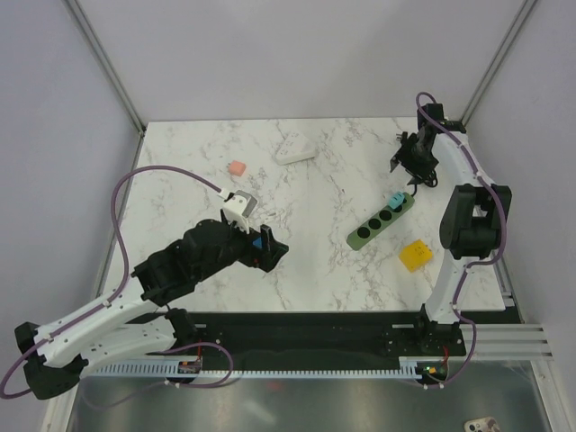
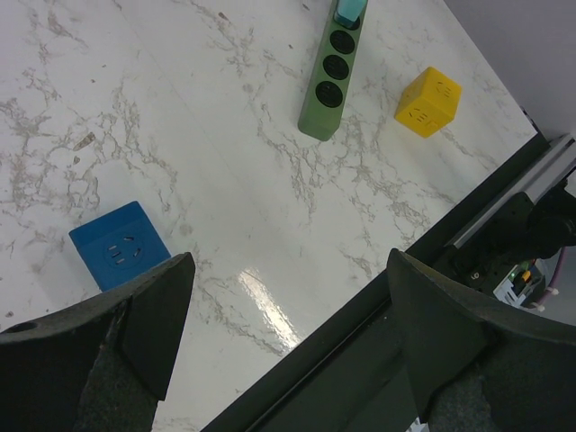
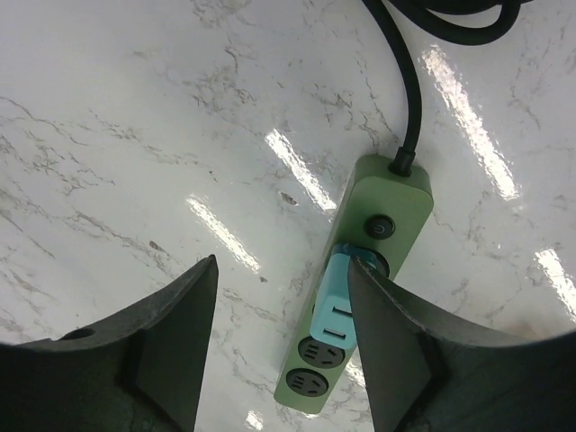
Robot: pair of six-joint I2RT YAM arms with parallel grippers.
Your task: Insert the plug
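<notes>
And there it is: the light-blue plug (image 3: 335,301) stands upright in the green power strip (image 3: 396,202), in the socket right next to the switch, with bare sockets running down the rest of the strip. The strip lies on a slant near the right edge of the counter (image 1: 315,270), its black cable (image 3: 409,108) trailing off toward the far right corner. The right gripper (image 3: 283,267) hangs straight over it with its fingers spread, nothing pinched, and the plug sits just inside one finger; whether they touch, I can't tell. Over toward the near left, the left gripper (image 2: 288,270) hovers high with its fingers spread wide and nothing between them, a blue cube (image 2: 119,245) on the counter just beside one finger. A yellow block (image 2: 428,101) sits near the strip's near end, toward the right edge. A pink block (image 1: 237,167) and a white object (image 1: 295,148) lie toward the far edge.
</notes>
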